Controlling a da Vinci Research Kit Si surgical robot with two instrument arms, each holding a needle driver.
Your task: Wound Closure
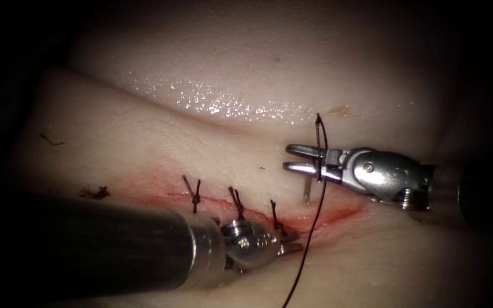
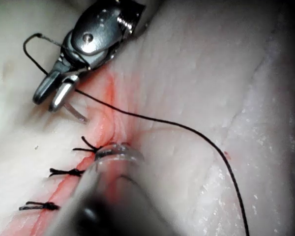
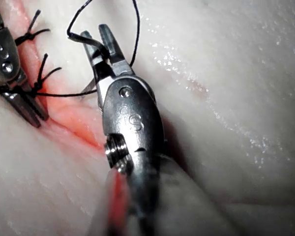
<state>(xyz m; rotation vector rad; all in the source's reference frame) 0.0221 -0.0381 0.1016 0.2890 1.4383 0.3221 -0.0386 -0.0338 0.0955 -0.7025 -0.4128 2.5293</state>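
Note:
My right tool comes in from the right, its jaws parted at the curved needle. The needle's lower part stands in the tissue just beyond the cut, near its right end. The same needle enters the tissue beside the right tool. Dark thread hangs from the needle's tail, crosses the cut and runs off toward me. My left tool lies at the cut's near edge by the last stitch, jaws a little apart and holding nothing. It also appears as the left tool beside the right tool.
Three knotted stitches close the cut's left part. Red fluid lines the open right end. Cut thread ends lie on the tissue far left. The left shaft covers the near left.

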